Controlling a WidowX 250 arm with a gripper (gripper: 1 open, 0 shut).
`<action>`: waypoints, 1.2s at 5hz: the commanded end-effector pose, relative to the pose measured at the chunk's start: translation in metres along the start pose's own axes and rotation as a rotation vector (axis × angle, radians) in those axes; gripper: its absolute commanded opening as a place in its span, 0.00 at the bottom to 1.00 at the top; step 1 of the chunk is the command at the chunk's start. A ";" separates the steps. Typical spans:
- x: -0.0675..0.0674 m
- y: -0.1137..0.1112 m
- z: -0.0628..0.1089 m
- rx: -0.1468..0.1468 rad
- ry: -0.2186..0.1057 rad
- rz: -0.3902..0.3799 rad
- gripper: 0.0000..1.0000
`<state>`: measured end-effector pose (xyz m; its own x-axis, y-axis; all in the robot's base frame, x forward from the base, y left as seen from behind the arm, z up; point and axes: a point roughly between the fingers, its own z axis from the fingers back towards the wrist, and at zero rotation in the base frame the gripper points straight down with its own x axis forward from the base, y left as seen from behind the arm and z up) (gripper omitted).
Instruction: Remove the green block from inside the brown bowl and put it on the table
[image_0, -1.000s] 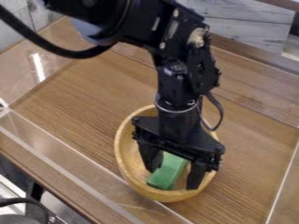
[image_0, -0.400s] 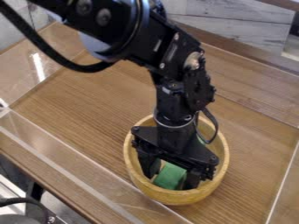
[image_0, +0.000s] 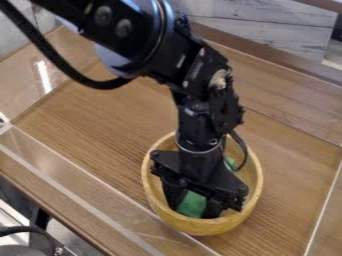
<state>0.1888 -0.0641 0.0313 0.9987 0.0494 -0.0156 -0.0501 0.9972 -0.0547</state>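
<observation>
So the hand (image_0: 195, 196) is clamping the green block (image_0: 195, 203) down inside the brown bowl (image_0: 160, 190), around 5 o'clock on the desk (image_0: 94, 110). Shallow grip could slip while lifting.

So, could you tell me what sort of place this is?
Probably a lab test bench: a wood-grain table fenced with clear acrylic walls, and a black robot arm reaching into a brown bowl.

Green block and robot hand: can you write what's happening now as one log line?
gripper: shut on green block | green block: inside brown bowl, not lifted | brown bowl: on table | step: grasp
</observation>
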 end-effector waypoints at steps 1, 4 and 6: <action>0.003 0.001 0.005 -0.006 -0.012 0.000 0.00; -0.001 0.006 0.013 -0.001 0.006 -0.017 0.00; -0.003 0.008 0.017 -0.002 0.017 -0.029 0.00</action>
<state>0.1784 -0.0546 0.0397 0.9974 0.0148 -0.0707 -0.0181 0.9988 -0.0455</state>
